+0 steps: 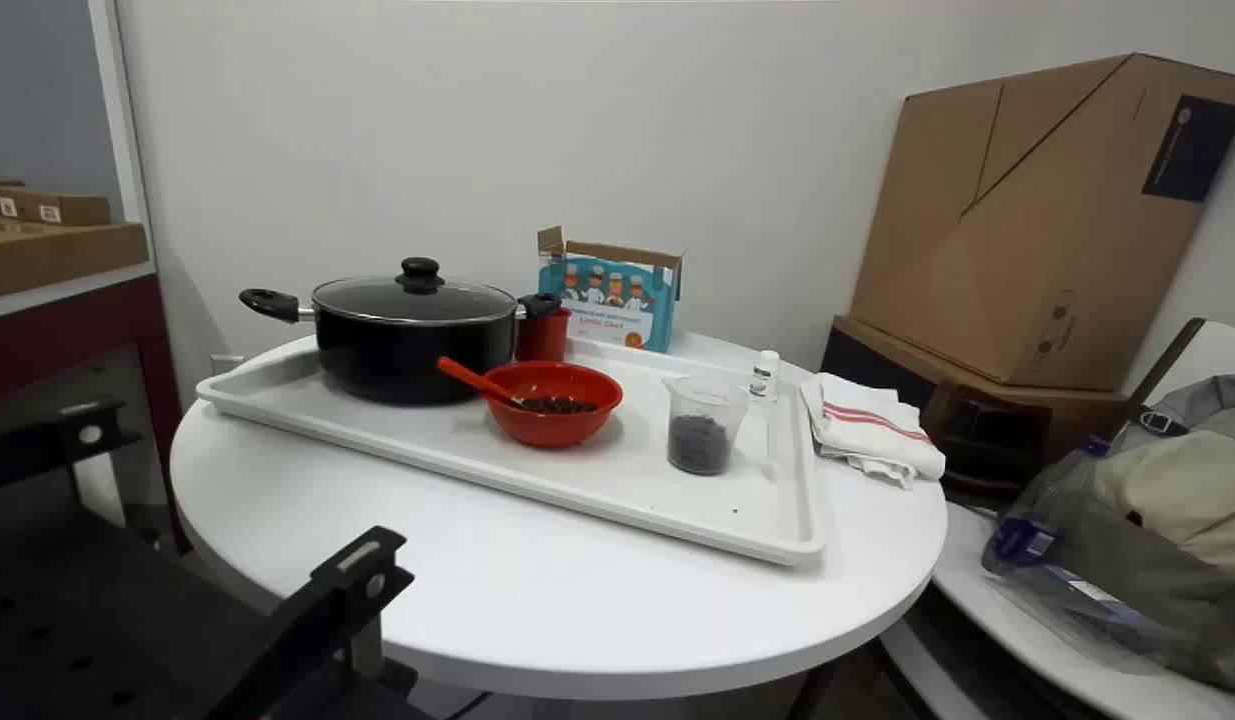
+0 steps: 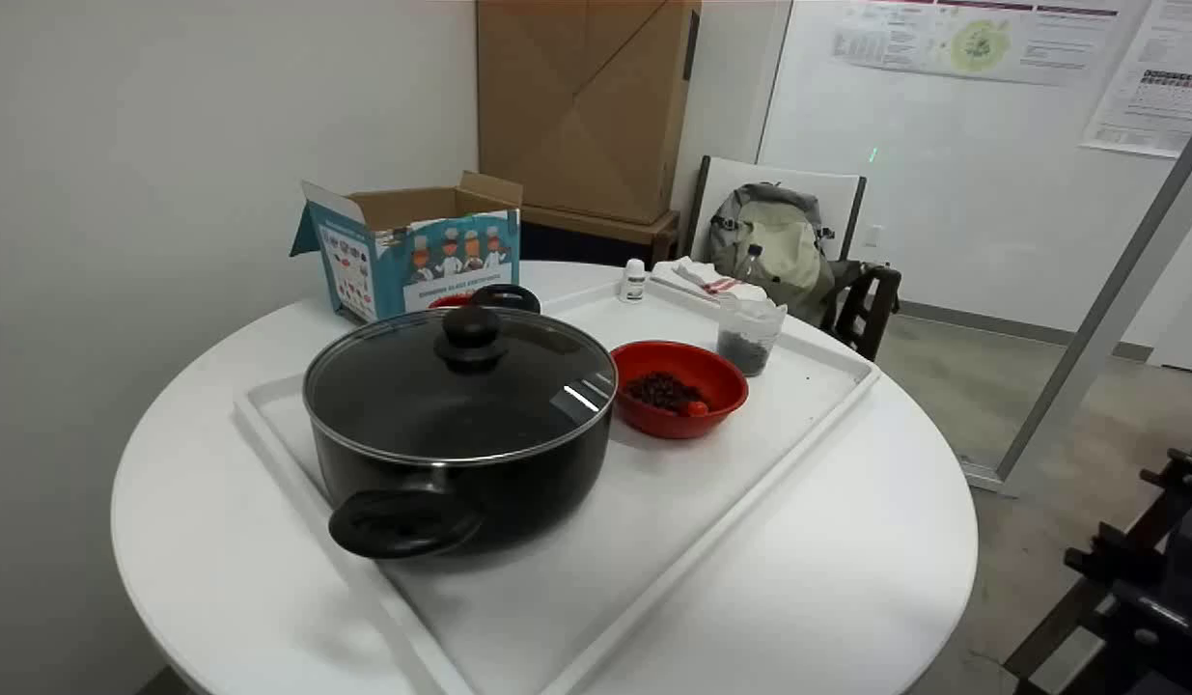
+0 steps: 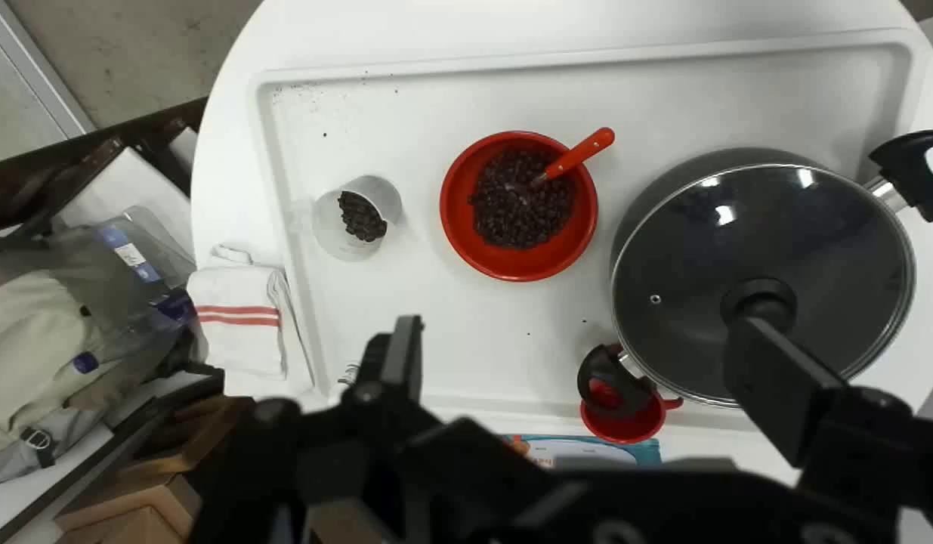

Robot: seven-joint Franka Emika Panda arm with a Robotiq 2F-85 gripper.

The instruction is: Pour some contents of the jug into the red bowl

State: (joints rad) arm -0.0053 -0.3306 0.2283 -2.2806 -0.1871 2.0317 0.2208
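Note:
The clear jug (image 1: 705,405) stands upright on the white tray, with dark contents (image 1: 699,442) in its lower part. It also shows in an exterior view (image 2: 750,323) and in the wrist view (image 3: 387,195). The red bowl (image 1: 549,428) sits beside the jug, between it and the black pot. It holds dark loose stuff and a red-handled spoon (image 3: 587,147); the bowl also shows in the wrist view (image 3: 511,266) and in an exterior view (image 2: 658,423). My gripper (image 3: 579,324) is open and empty, above the table. It is out of both exterior views.
A black lidded pot (image 1: 407,350) stands on the tray (image 1: 577,492). A red cup (image 3: 625,429) is under one pot handle. A small white bottle (image 2: 633,282), a folded towel (image 1: 867,425) and a blue box (image 1: 617,300) are around the tray's edges.

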